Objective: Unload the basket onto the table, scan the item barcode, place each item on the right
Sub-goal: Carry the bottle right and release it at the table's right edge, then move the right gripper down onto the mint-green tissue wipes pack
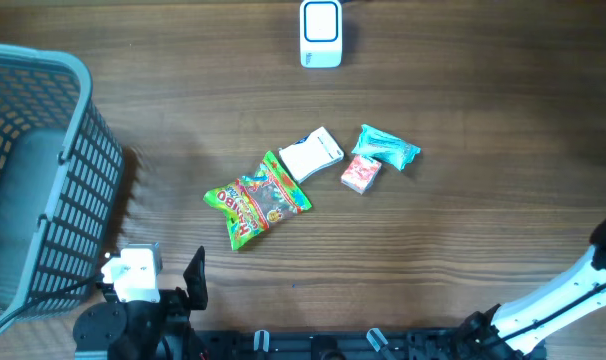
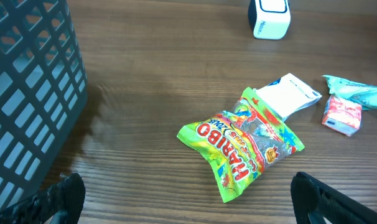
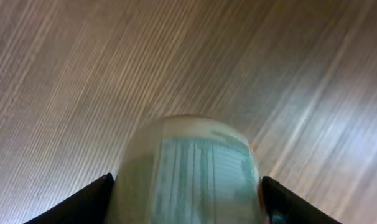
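Note:
In the right wrist view a rounded, pale item with a green label (image 3: pixel 195 174) fills the gap between the fingers of my right gripper (image 3: pixel 187 202). The item is blurred while the fingers are sharp, and whether they still press on it does not show. The white and blue barcode scanner (image 1: pixel 321 33) stands at the far edge of the table, also seen in the left wrist view as the scanner (image 2: pixel 270 17). My left gripper (image 2: pixel 188 202) hangs wide open near the front left, holding nothing. In the overhead view both arms show, the right one at the front right corner.
A green Haribo bag (image 1: pixel 257 200), a white pack (image 1: pixel 311 153), a pink packet (image 1: pixel 361 174) and a teal packet (image 1: pixel 388 146) lie mid-table. A grey-blue basket (image 1: pixel 73 190) stands at the left edge.

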Available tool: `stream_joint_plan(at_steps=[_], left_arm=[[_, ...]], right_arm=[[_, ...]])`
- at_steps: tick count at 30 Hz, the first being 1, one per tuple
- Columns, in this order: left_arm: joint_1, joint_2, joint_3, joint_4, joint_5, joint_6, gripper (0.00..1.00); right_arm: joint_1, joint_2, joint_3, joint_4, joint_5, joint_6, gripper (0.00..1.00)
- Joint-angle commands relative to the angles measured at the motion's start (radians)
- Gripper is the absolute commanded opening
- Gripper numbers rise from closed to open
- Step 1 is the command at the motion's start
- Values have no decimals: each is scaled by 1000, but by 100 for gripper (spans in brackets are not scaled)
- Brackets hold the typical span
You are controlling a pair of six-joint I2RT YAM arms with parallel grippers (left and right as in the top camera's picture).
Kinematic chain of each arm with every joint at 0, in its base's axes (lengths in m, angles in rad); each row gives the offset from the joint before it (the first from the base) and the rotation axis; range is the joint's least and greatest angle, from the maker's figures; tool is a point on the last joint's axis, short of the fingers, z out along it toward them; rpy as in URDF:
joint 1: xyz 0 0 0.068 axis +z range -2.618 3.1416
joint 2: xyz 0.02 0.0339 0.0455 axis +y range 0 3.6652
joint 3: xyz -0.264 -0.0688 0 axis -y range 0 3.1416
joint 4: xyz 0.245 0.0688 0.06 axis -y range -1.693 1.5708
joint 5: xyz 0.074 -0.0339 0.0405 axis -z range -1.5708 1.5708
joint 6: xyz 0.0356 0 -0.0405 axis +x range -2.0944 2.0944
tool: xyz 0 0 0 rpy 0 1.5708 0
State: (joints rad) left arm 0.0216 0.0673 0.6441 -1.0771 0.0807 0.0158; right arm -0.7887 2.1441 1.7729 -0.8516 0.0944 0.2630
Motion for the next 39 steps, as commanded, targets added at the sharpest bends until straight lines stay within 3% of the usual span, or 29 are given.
stream_joint_plan(at_steps=[1,4,5,6,11,13,15,17,20,26,29,33,39], left_arm=[[3,1,-6,3,19,-13,100],[3,1,-7,3,19,-13,100],[3,1,-7,3,19,-13,100],[3,1,-6,3,19,-13,100],[3,1,-7,3,19,-13,100],[3,1,-7,3,19,-13,100],[3,1,-7,3,19,-13,100],[3,1,-7,3,19,-13,100],[3,1,-7,3,19,-13,100],[3,1,-7,3,19,-13,100],[3,1,-7,3,19,-13,100],[3,1,-7,3,19,-13,100],[3,1,-7,3,19,-13,100]], right_arm=[[-39,72,0,29,-122,-21,76],[-64,84,4,59,-172,-19,80],[-70,83,22,53,-204,-21,85],[-73,83,44,42,-245,-21,100],[-60,-42,320,-144,-466,101,100],[-20,-126,355,-229,-615,149,100],[60,-193,355,-331,-644,140,100],[208,-225,355,-426,-592,32,100],[553,-216,319,-573,-362,-184,100],[965,-216,168,-566,163,-185,100],[1066,-216,76,-553,366,-185,100],[1111,-216,-85,-423,362,-255,100],[1188,-216,-335,-126,375,-462,90]])
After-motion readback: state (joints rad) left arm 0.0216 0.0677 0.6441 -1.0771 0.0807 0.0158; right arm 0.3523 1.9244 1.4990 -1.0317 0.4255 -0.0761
